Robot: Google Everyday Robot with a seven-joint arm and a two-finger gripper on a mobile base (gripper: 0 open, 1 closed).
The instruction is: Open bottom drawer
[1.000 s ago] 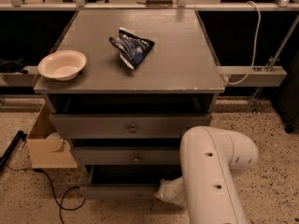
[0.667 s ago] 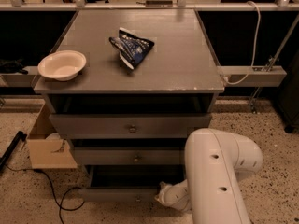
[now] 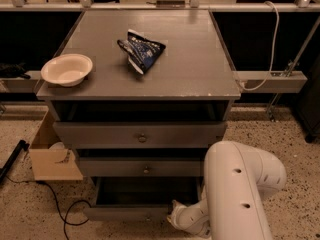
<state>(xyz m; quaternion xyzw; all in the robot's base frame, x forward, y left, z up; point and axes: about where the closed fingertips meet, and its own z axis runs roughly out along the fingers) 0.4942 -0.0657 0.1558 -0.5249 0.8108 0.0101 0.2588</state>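
Gripper [image 3: 173,215] low beside bottom drawer [image 3: 127,212] front's right end; grip state indiscernible.

Crowded low down, open room on top
The arm [image 3: 242,194] fills the floor right of the drawers, with its gripper [image 3: 174,215] low at the right end of the bottom drawer [image 3: 125,213]. A box [image 3: 52,160] and a cable [image 3: 59,208] crowd the floor on the left. On top, a bowl [image 3: 66,69] sits left and a bag [image 3: 141,50] centre; the right side is bare.
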